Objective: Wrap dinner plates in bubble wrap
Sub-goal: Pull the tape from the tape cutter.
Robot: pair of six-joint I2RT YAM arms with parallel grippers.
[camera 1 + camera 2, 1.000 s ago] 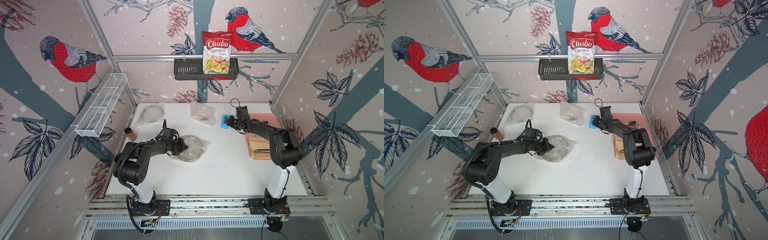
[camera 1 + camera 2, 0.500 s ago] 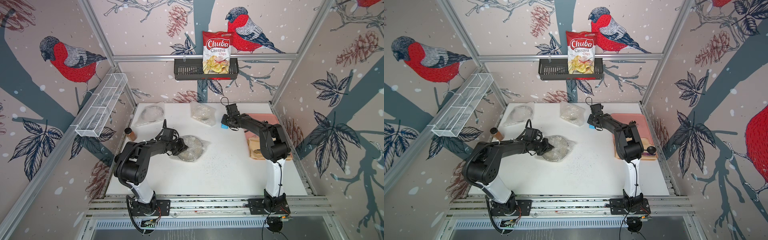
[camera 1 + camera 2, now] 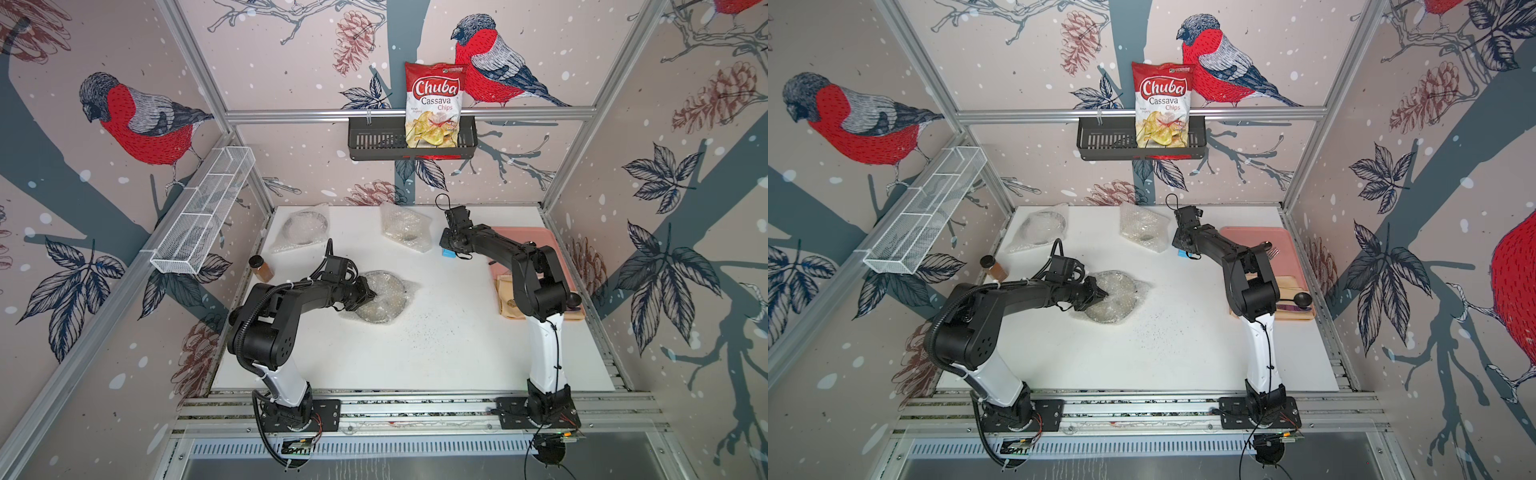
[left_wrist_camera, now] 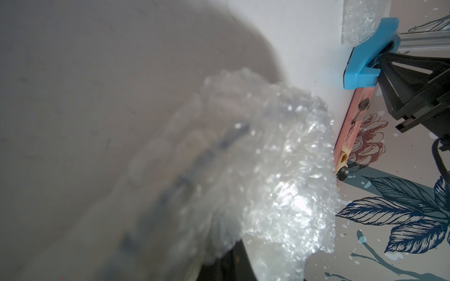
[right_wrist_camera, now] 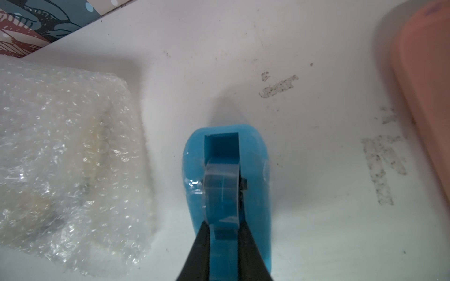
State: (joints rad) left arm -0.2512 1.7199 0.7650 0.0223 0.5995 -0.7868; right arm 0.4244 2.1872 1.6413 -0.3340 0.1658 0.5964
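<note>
Bubble wrap (image 3: 401,291) covers the dinner plate (image 3: 380,313) that lies flat just toward 9 o'clock from the middle of the white table (image 3: 457,353). The left gripper (image 3: 371,296) reaches over that plate's 9 o'clock rim, its fingers fully closed on a fold of the bubble wrap. In the left wrist view the sheet bunches up close to the lens, blurred. A second wrapped plate (image 3: 305,229) lies at 11 o'clock and a third wrapped plate (image 3: 405,230) at 12 o'clock, both near the back wall and apart from the middle one. At 1 o'clock, just beside the third bundle, stands a blue tape dispenser (image 5: 257,170). The right gripper (image 5: 224,220) points down onto it, its fingers (image 5: 202,243) narrowed against both sides of the clear tape roll (image 5: 220,177) seated in its slot. A pink tray (image 3: 519,237) holding utensils lies at 3 o'clock. A small spice jar (image 3: 262,268) stands between 9 and 10 o'clock.
</note>
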